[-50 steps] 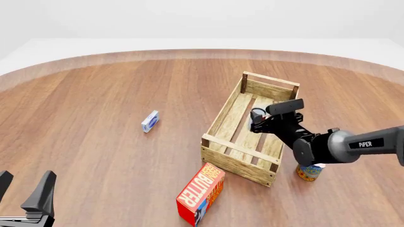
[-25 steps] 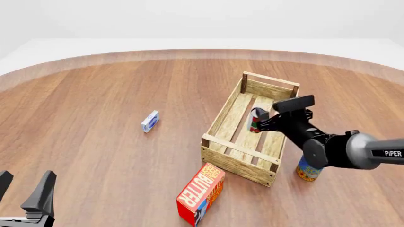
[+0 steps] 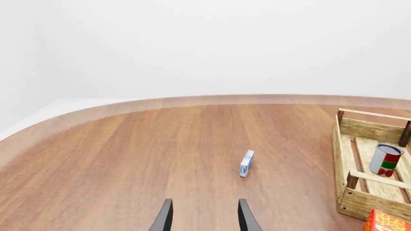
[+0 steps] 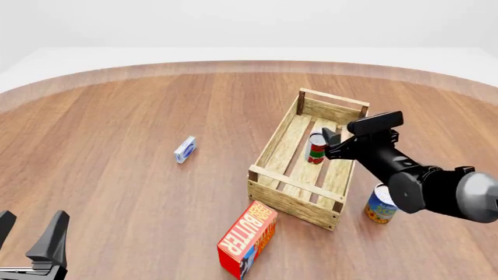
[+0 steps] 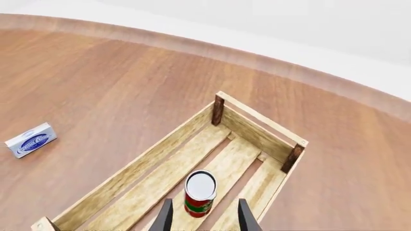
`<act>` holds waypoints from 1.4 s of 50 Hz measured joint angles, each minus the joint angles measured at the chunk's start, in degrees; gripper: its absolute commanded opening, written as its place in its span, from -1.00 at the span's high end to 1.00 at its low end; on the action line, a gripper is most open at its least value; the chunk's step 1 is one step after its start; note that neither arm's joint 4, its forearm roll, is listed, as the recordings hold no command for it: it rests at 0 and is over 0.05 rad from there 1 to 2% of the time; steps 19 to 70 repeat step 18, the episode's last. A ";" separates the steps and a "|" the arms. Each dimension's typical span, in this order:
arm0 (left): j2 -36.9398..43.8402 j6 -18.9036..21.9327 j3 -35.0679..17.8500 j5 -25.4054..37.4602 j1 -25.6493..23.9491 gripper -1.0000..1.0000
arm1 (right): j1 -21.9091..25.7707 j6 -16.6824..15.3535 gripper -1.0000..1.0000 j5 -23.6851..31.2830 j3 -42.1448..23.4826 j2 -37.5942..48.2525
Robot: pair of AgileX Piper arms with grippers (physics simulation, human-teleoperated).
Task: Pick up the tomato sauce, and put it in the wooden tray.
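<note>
The tomato sauce (image 4: 316, 149), a small can with a red and green label and a silver-white top, stands upright on the slats inside the wooden tray (image 4: 274, 143). It also shows in the right wrist view (image 5: 200, 192) and the left wrist view (image 3: 386, 160). My right gripper (image 4: 332, 144) is open and empty, just to the right of the can and a little above it; in its own view (image 5: 204, 217) the can lies just past the fingertips, apart from them. My left gripper (image 4: 30, 234) is open and empty at the near left, far from the tray.
A blue-labelled can (image 4: 381, 205) stands on the table right of the tray, under my right arm. A red butter box (image 4: 247, 239) lies near the tray's front corner. A small blue and white box (image 4: 184, 150) lies on the table left of the tray.
My right gripper has let go of the tomato sauce and drawn back to the right and up. The can stays standing in the tray. The left arm has not moved.
</note>
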 measured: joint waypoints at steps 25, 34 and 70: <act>0.00 0.00 0.00 0.00 0.00 -1.00 | -0.28 -0.82 -1.00 3.85 2.36 -7.75; 0.00 0.00 0.00 0.00 0.00 -1.00 | -0.28 -0.82 -1.00 3.85 2.36 -7.75; 0.00 0.00 0.00 0.00 0.00 -1.00 | -0.28 -0.82 -1.00 3.85 2.36 -7.75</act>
